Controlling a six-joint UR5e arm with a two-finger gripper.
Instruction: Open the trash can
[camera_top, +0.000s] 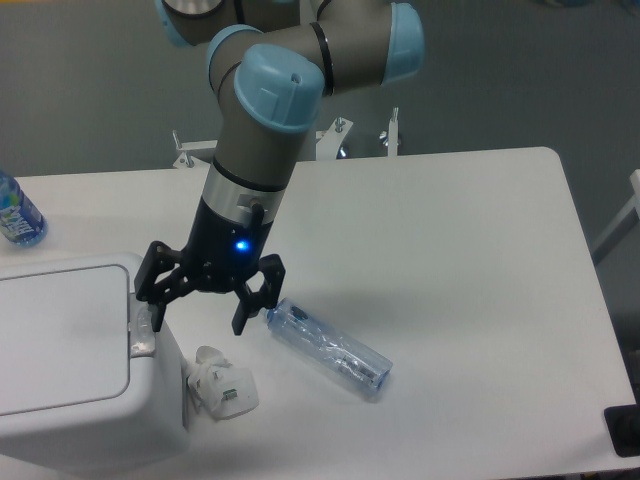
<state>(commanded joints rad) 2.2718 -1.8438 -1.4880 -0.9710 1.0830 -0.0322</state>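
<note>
Looking down at the white table (450, 260) through the fixed camera, I saw the trash can (80, 390) filling the lower left corner of the frame, a big white boxy bin with its flat lid (60, 335) lying shut and level. Along the lid's right edge ran the small grey button strip (143, 335). My gripper (196, 312) hung from the grey and pale blue arm (270, 110), which reached down from the top centre of the frame, a blue light glowing on the wrist. Its two black jaws were spread wide apart and held nothing. The left-hand finger in the frame (152, 300) sat right over the button strip, at or just above it; I could not tell from this view whether it was actually pressing. The other finger pointed down toward bare table to the right of the bin. Just beside the bin's right wall lay a small crumpled white object (225, 385), and a little further right a clear plastic bottle (328, 347) lay on its side. Another bottle with a blue label (15, 212) stood at the far left edge, behind the bin. As I judged it, the approach was done and the finger was lined up on the button, but the opening itself was not: the lid showed no gap, so the press and the lid's release were left to do.
</note>
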